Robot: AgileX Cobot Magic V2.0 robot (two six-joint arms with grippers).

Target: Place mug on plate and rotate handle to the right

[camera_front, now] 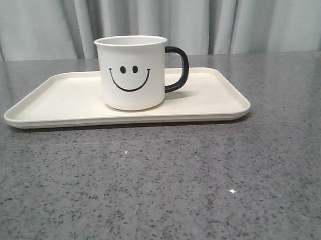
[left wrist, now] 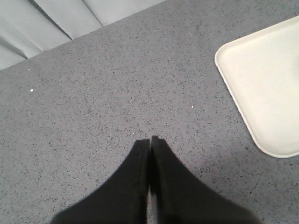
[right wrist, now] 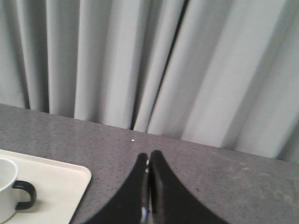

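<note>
Both fingers (left wrist: 150,142) (right wrist: 148,156) pressed closed, empty, over speckled grey table (camera_front: 163,193), pale pleated curtain (camera_front: 209,18) behind.

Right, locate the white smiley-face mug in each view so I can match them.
Front view: white smiley-face mug stands centred on the cream rectangular tray, black handle pointing right.
Left wrist view: not in it; only a tray corner.
Right wrist view: cut off at the lower left edge.
Shared landmark: the tray.

left pincer (left wrist: 150,140) closed, right pincer (right wrist: 149,155) closed
</note>
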